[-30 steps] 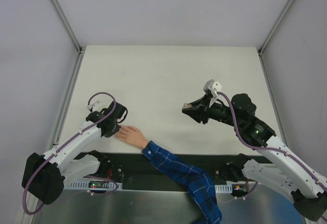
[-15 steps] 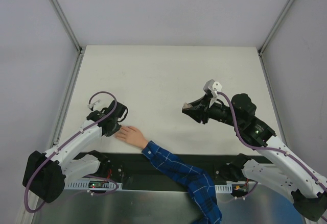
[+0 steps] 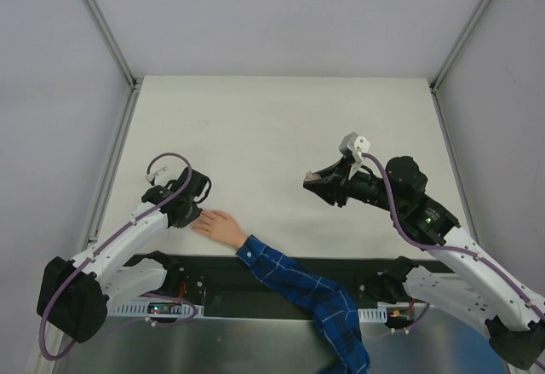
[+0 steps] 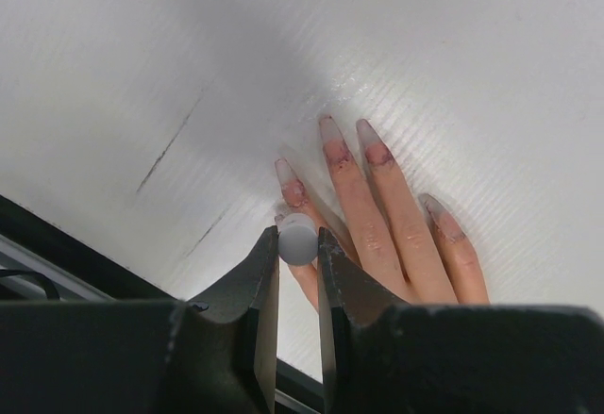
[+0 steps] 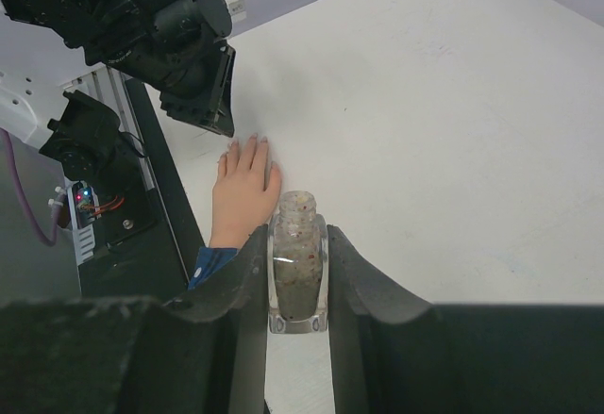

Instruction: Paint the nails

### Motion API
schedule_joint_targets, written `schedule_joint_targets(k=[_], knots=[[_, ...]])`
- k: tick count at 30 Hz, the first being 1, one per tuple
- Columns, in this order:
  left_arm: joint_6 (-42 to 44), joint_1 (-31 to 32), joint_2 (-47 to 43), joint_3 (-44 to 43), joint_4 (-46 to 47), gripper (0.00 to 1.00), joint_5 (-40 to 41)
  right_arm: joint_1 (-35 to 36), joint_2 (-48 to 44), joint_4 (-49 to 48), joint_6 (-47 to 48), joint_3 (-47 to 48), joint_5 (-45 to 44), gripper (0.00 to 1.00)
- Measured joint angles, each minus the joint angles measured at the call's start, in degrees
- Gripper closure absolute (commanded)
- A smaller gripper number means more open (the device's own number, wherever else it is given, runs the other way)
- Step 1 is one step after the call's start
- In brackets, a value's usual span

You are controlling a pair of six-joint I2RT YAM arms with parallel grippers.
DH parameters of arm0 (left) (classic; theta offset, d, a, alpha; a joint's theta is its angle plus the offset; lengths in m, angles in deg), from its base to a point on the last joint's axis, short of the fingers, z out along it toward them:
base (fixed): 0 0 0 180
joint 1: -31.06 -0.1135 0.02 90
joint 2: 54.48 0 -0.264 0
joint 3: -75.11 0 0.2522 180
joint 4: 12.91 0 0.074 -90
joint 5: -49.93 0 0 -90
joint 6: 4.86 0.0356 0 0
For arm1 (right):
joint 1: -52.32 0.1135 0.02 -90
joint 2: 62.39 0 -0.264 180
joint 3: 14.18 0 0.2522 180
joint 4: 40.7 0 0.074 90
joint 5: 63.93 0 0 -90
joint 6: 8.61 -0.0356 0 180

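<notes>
**Status.** The left tool is clenched on a small pale round-topped stem, judged to be the brush handle. It sits at the lower centre of the left wrist view. The right tool grasps an uncapped small clear bottle, upright, at the lower centre of its own view and well apart from the hand.

**Location of work.** The hand lies flat on the table, lower left of centre in the top view, with its plaid sleeve running to the lower right. The nails fan toward the upper middle of the left wrist view, just beyond the stem. The bristles are hidden beneath the stem, so whether they touch a finger cannot be told.

**Findings.**
1. Reddish smears show on the skin just below several nails. The nails are small, so a stroke placed slightly off would add to this.
2. With the bristle tip hidden from the wrist camera, a misjudged descent could press too hard or land on a knuckle.
3. The stem is slim and round, so side load during a stroke could pivot it between the fingers.
4. The hand is unrestrained, and any twitch would spoil the alignment.
5. The bottle is open and held off the table, so tilting it would spill the contents.
</notes>
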Motion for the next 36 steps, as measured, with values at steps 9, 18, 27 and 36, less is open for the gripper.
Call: schedule_joint_targets(k=[9, 18, 27, 36], knots=[[-0.4, 0.0, -3.1, 0.0, -1.0, 1.00, -1.5, -0.2, 0.0, 0.0, -0.2, 0.0, 0.3, 1.00], [-1.4, 0.0, -3.8, 0.8, -3.1, 1.00, -1.2, -0.3, 0.0, 0.0, -0.2, 0.0, 0.6, 1.00], [-1.5, 0.0, 0.1, 0.8, -3.1, 1.00, 0.4, -0.3, 0.0, 0.0, -0.2, 0.0, 0.7, 1.00], [-1.3, 0.0, -0.4, 0.8, -2.9, 1.00, 1.5, -0.3, 0.0, 0.0, -0.2, 0.0, 0.9, 1.00]])
